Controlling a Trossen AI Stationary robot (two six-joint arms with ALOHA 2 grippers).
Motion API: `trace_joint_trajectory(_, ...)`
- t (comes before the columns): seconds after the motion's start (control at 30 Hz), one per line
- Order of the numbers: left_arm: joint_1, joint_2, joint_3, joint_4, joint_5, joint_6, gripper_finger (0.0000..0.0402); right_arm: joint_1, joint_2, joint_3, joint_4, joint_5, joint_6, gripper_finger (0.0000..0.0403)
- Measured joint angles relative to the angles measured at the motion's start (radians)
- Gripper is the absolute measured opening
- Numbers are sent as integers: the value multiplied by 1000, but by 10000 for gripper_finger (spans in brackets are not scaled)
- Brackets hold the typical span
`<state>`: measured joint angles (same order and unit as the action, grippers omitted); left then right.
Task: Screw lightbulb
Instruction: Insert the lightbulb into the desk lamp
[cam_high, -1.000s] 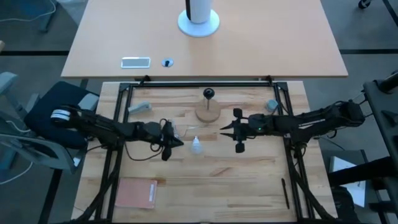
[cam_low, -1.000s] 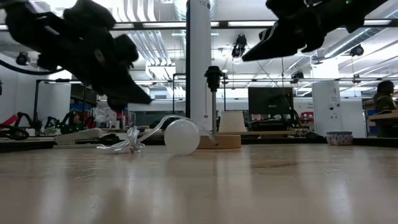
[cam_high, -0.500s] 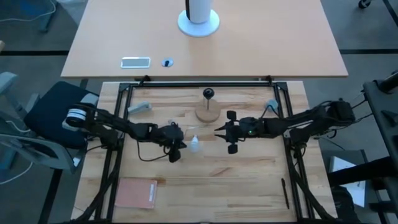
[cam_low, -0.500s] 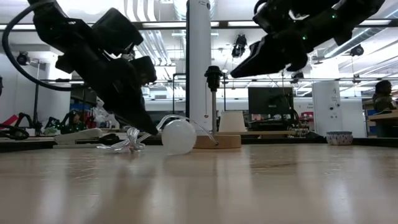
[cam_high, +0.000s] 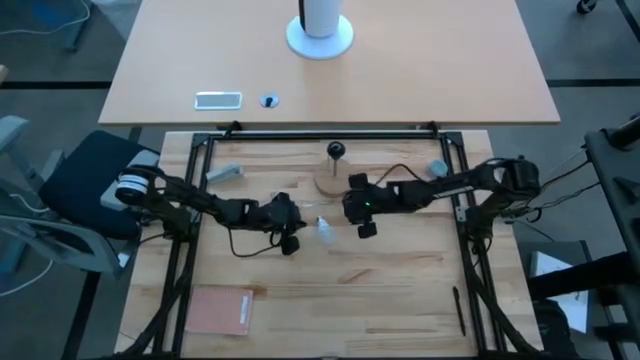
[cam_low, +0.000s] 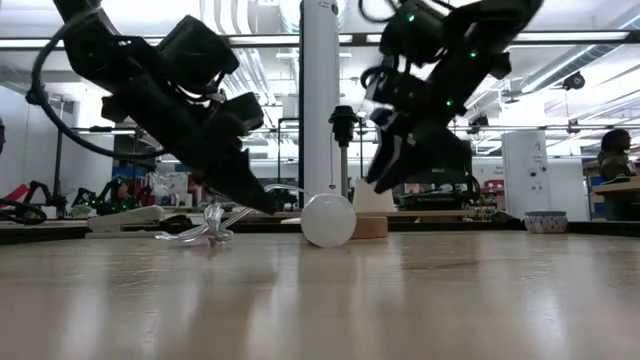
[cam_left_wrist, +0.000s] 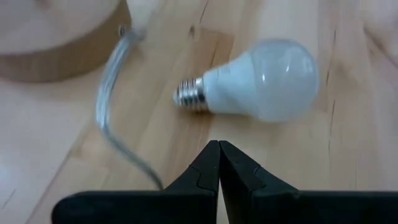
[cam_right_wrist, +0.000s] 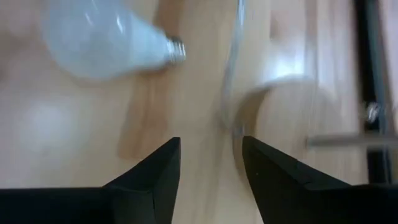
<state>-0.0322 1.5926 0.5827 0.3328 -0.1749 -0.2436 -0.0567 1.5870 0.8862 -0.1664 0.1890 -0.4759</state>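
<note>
High view: the small frosted white lightbulb (cam_high: 324, 229) lay on the wooden table (cam_high: 400, 290), between both arms. Left wrist view: left gripper (cam_left_wrist: 219, 152) clenched, empty. Right wrist view: right gripper (cam_right_wrist: 210, 149) parted, empty; it should straddle the globe squarely before closing.

My arms: both dark, near-black, jointed segments with bulky housings. White band ring on my left arm (cam_high: 128, 187) near its base. Thin black cable loops along each arm. Small green light glows on my right arm (cam_high: 366, 208). My fingers (cam_left_wrist: 205, 177) matte black, wedge-shaped, tapering to blunt tips.
</note>
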Motion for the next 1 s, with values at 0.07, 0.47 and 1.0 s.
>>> trace_joint_trajectory(0.07, 0, 26, 0, 18, 0, 0, 0, -5, 16, 25, -45, -25, -25, 171)
trace_joint_trajectory(0.47, 0, 252, 158, 39, -9, -1, 0, 8, 113, 48, -3, -117, -87, 152)
trace_joint_trajectory(1.0, -3, 238, 208, -23, -79, 107, 0, 51, 137, 59, 25, -241, -22, 92)
